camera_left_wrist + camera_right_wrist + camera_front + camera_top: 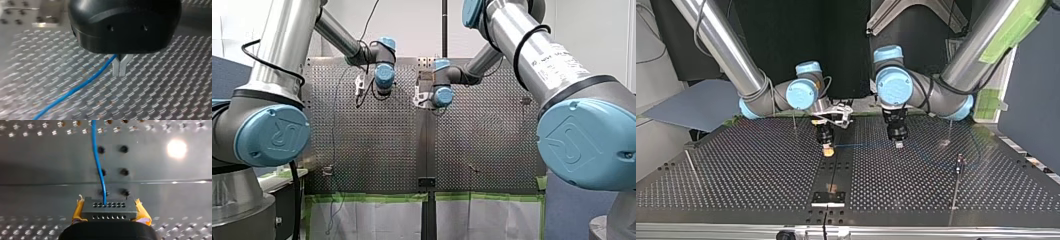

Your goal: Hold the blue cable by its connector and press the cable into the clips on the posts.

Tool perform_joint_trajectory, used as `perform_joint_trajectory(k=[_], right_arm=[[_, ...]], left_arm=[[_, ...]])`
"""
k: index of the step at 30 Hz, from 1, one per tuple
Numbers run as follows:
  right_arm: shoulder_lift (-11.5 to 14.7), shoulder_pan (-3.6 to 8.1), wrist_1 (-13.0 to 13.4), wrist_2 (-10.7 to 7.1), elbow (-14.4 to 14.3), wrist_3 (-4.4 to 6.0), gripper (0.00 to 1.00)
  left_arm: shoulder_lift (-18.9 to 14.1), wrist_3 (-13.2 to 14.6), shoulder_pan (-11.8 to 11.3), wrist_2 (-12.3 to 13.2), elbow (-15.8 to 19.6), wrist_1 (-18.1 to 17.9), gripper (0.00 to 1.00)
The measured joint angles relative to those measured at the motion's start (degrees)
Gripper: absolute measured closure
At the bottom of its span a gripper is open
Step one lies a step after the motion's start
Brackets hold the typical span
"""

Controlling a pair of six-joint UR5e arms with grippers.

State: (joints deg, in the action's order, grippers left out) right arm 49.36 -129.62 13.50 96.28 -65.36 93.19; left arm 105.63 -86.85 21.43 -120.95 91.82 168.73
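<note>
One blue cable [75,89], one grey connector [110,213]: right gripper [109,206] clamped on connector, left gripper [119,73] pinched shut on cable. On the posts [955,181], clips too small to read.

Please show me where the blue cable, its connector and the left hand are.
blue cable [82,84]: left wrist view, middle of its length.
connector [109,211]: right wrist view, grey front face.
left hand [119,73]: left wrist view, between fingertips.

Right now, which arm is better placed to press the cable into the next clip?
Probably left: my left gripper pinches the blue cable along its run; my right gripper holds the connector.
</note>
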Motion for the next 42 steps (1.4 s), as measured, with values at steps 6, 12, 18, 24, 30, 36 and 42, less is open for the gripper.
perform_joint_trajectory(k=[6, 12, 18, 24, 30, 36, 42], right_arm=[[0.0, 0.69, 2.9, 0.03, -3.6, -0.62, 1.0], [0.0, 1.51, 6.4, 0.0, -7.3, -1.02, 1.0], [0.0, 1.88, 8.6, 0.05, -10.7, -1.44, 1.0], [0.0, 2.02, 11.5, 0.07, -14.2, -1.5, 1.0], [-0.1, 2.07, 14.7, 0.38, -17.4, -1.39, 1.0], [-0.1, 2.21, 17.8, 1.86, -20.6, -0.35, 1.0], [-0.1, 2.89, 21.2, 2.37, -23.9, 2.12, 1.0]], left_arm=[[3.7, -1.5, 3.7, -2.4, 2.4, -3.6, 1.0], [7.2, -2.9, 7.2, -2.6, 4.0, -5.8, 1.0], [9.7, -3.8, 9.0, -2.2, 7.0, -9.1, 1.0], [10.0, -4.5, 9.2, -2.1, 9.2, -12.4, 1.0], [10.0, -5.3, 9.3, -1.7, 10.0, -14.3, 1.0], [11.6, -6.0, 9.3, -0.8, 10.7, -16.0, 1.0], [14.8, -6.4, 9.5, 0.4, 10.7, -18.5, 1.0]])
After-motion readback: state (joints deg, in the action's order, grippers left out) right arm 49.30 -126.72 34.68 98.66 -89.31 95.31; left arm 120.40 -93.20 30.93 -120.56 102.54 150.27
